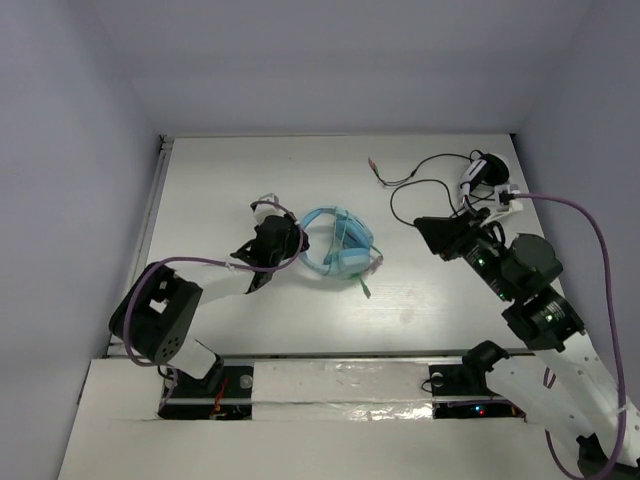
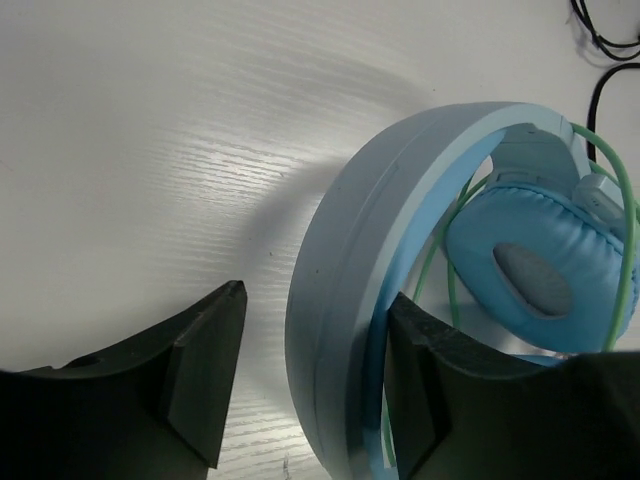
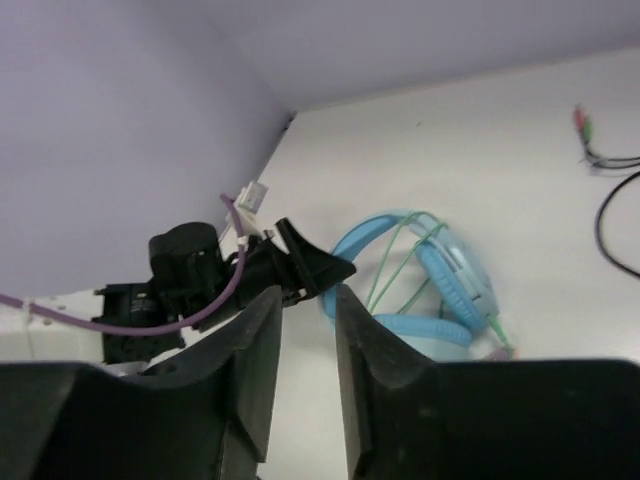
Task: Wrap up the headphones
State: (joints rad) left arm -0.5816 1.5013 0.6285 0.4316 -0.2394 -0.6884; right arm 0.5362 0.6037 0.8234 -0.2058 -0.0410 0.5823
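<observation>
The light blue headphones (image 1: 338,246) lie in the middle of the table with their ear cups folded together. The thin pale green cable (image 3: 400,262) runs in loops across the band and cups, and its plug end (image 1: 366,289) lies on the table at the near right. My left gripper (image 1: 296,241) is open, low at the left end of the headphones. In the left wrist view (image 2: 315,295) its jaws straddle the padded band (image 2: 340,300), the right finger against the inner side and the left finger apart. My right gripper (image 1: 430,232) hangs to the right, narrowly open and empty (image 3: 307,292).
A smaller black-and-white headset (image 1: 486,180) lies at the far right. Its black cable (image 1: 420,192) curls toward the middle and ends in plugs (image 1: 374,170). Grey walls close the table at the back and sides. The left arm shows in the right wrist view (image 3: 200,275).
</observation>
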